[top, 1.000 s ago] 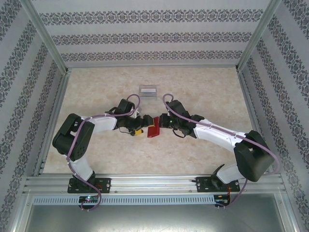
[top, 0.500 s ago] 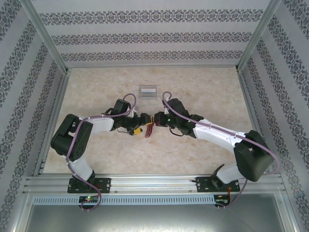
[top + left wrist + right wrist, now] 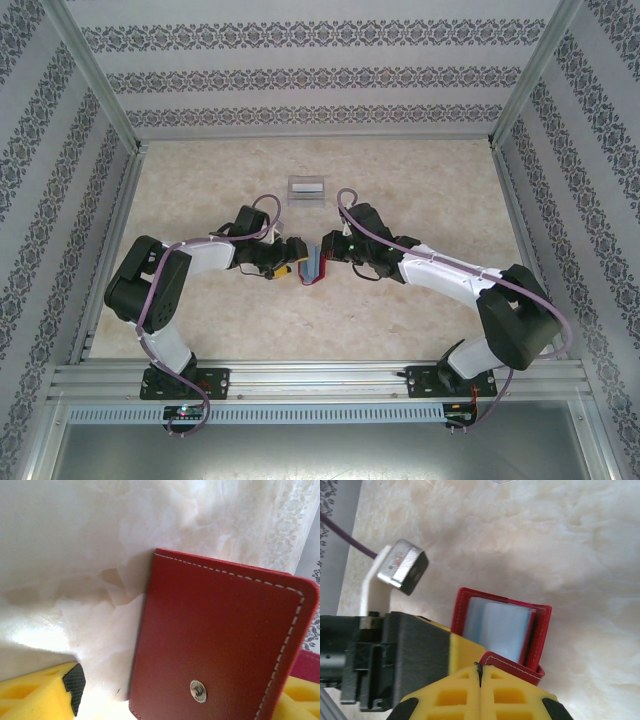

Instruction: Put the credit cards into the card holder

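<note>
Top external view: both arms reach inward and meet at mid-table. The left gripper (image 3: 295, 263) and right gripper (image 3: 324, 251) face each other with a red wallet (image 3: 314, 270) between them, standing up off the table (image 3: 420, 190). A pale blue-grey patch shows inside the wallet. A clear box with a whitish strip sits alone farther back on the table, well apart from both grippers.

Left wrist view: the left gripper (image 3: 182, 692) stands wide. One yellow finger (image 3: 35, 697) with a black pad is at lower left, clear of the wallet, with bare table between them. The other finger shows at lower right, just behind the wallet's edge; contact there cannot be judged. The wallet's (image 3: 220, 640) outer red face fills the space between the fingers, white stitching along its border and a metal snap (image 3: 198, 690) near the lower edge.

Right wrist view: the right gripper (image 3: 480, 672) is closed, its yellow fingers (image 3: 515, 700) pressed together on the wallet's stitched red flap (image 3: 512, 666). The wallet (image 3: 542, 630) hangs open beyond the fingertips, and its plastic card sleeves, light blue, sit inside. The left gripper's black and yellow body lies just beside the wallet, at the left.
</note>
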